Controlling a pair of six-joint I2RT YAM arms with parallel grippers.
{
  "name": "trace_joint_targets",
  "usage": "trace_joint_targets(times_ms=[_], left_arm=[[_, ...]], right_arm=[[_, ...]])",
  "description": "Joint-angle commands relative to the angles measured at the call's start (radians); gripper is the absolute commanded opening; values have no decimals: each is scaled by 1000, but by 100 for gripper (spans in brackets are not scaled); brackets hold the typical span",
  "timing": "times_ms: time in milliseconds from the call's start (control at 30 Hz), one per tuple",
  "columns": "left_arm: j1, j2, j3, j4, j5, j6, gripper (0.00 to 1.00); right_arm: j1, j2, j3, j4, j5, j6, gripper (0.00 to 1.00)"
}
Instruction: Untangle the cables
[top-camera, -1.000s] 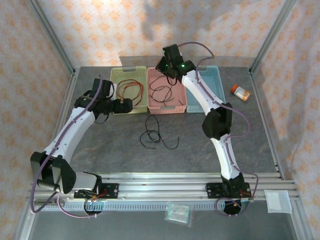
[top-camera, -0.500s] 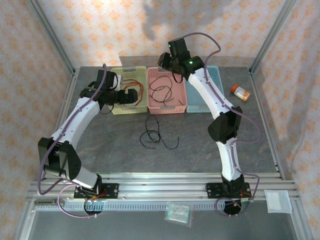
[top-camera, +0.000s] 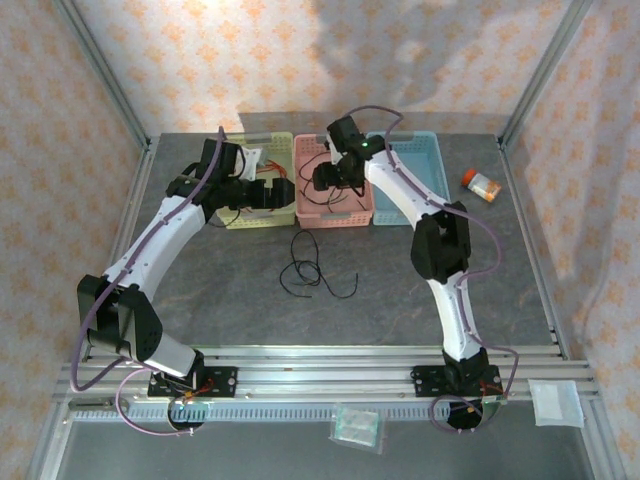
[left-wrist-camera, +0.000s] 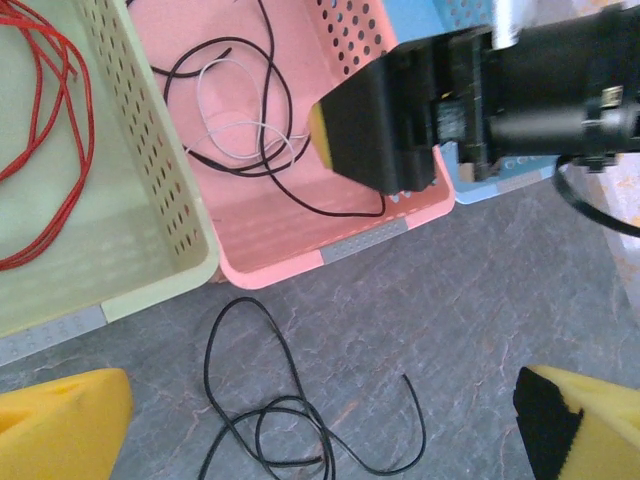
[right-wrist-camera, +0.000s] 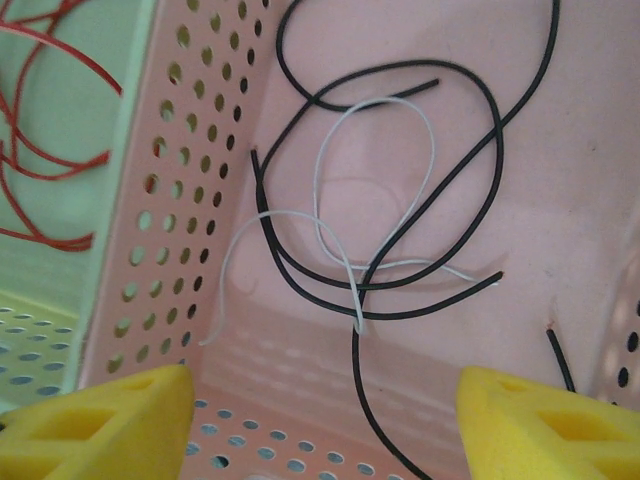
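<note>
Black and white cables (right-wrist-camera: 498, 130), tangled, on floor of pink basket (right-wrist-camera: 560, 240); red cable (left-wrist-camera: 90, 140) in green basket (left-wrist-camera: 150, 200) alongside; loose black cable (left-wrist-camera: 285, 405) on desk (left-wrist-camera: 450, 300) just outside both baskets. Left hand (left-wrist-camera: 320, 425) spread wide, empty, above green basket. Right hand (right-wrist-camera: 325, 420) spread wide, empty, low over pink-basket tangle

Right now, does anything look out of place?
Yes: one black cable lies loose on the table, outside the pink basket, and an orange bottle seems to lie on its side at the right.
</note>
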Motion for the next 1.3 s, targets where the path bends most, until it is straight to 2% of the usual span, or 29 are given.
trace_joint_targets(times_ms=[0, 300, 567, 733, 900, 1033, 1267], left_arm=[[0, -30, -29, 28, 10, -12, 99], [0, -34, -61, 31, -25, -33, 99], [0, -29, -64, 26, -33, -34, 99], [2, -26, -61, 20, -51, -36, 99], [1, 10, -43, 1, -146, -54, 99], [0, 59, -6, 5, -191, -74, 99], [-3, 166, 76, 71, -223, -140, 99]], right_arm=[[-8, 59, 44, -15, -24, -35, 70], [-8, 189, 141, -24, -15, 5, 61], [-9, 238, 177, -9, -43, 30, 48], [-10, 230, 197, 8, -53, 45, 23], [-10, 186, 238, 35, -44, 65, 0], [-11, 140, 277, 32, -62, 94, 0], [-5, 5, 234, 49, -116, 126, 0]])
